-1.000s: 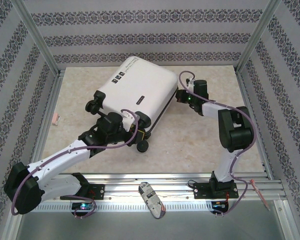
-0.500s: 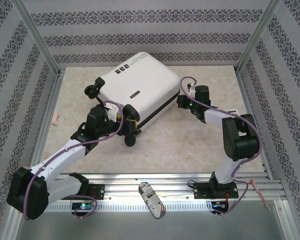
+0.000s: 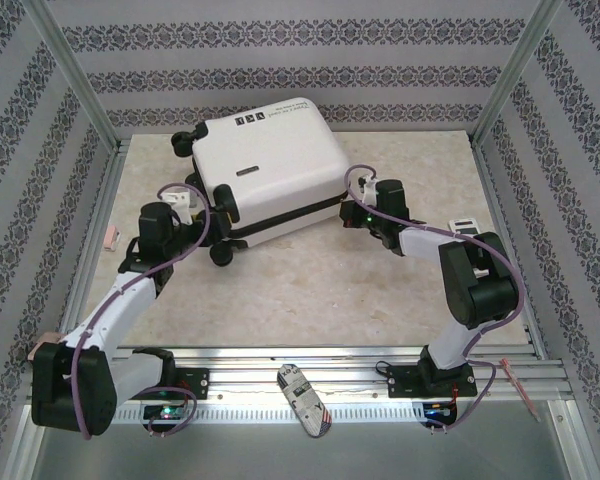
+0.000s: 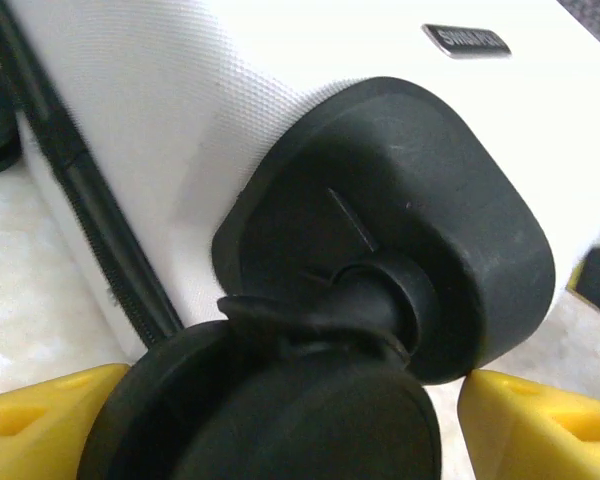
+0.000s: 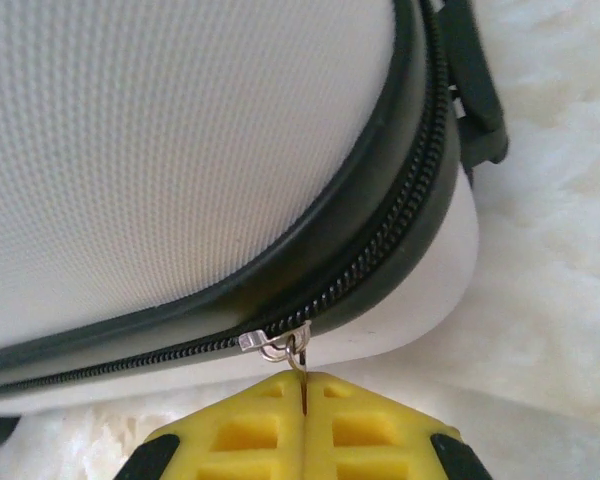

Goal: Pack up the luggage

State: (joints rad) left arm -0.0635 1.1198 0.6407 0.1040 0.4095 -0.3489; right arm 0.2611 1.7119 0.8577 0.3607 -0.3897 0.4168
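Top external: left arm (image 3: 120, 295) reaches forward, left gripper (image 3: 185, 203) spread wide astride a wheel (image 4: 310, 420) of the luggage (image 3: 270, 160), while the elbow-bent right arm (image 3: 470, 280) has its right gripper (image 5: 305, 385) pinching the zipper pull (image 5: 298, 352).

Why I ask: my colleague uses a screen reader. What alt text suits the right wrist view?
The shut right gripper pinches the small metal zipper pull hanging from the black zipper band of the white luggage, which rests on a pale table.

I see the luggage (image 3: 270, 165) blocking the far middle of the bench (image 3: 310, 290); the near half lies open, and a wheel (image 4: 310, 420) crowds my left pincer (image 3: 180, 203).
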